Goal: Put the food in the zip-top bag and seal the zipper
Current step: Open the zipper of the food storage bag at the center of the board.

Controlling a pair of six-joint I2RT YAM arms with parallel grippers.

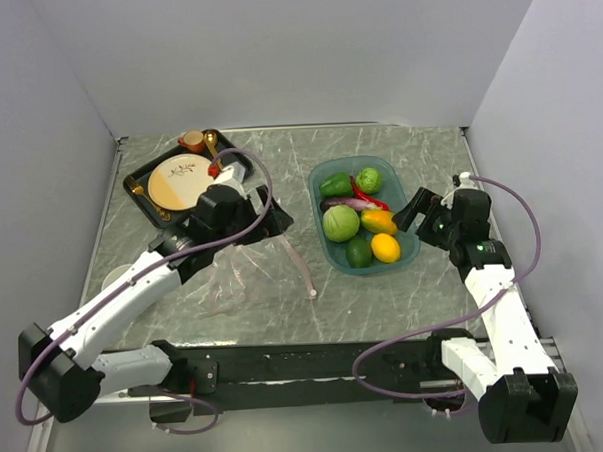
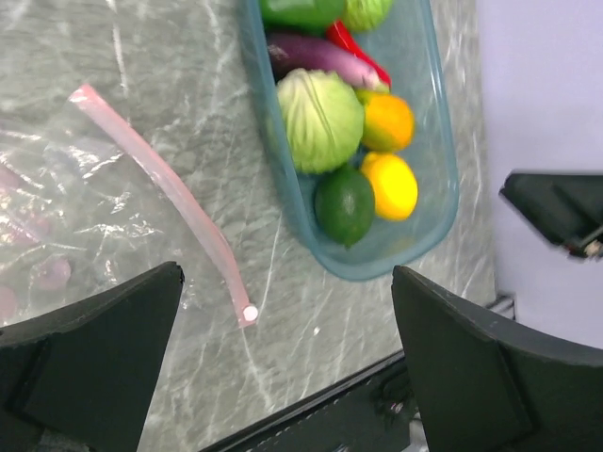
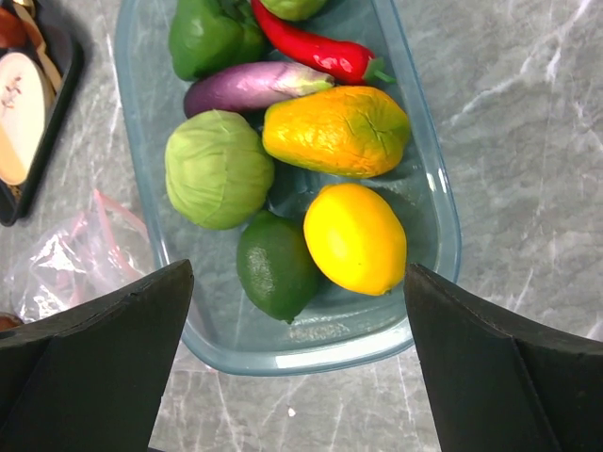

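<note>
With the left gripper (image 2: 287,278) and right gripper (image 3: 300,273) both wide open and empty, all the food (image 3: 334,132) lay in the teal tub (image 3: 443,226), none in the zip-top bag (image 2: 85,217) beside the tub, so filling and sealing remained.

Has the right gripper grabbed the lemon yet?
No, the right gripper hangs open over the teal tub, with the lemon lying untouched inside.

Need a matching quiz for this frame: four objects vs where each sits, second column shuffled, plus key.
1 lemon
2 eggplant
3 zip-top bag
4 plate

A on the black tray
B on the table, outside the tub
C in the tub, between chili and mango
D in the tub, beside the lime

Pairs: 1-D, 2-C, 3-B, 4-A
</note>
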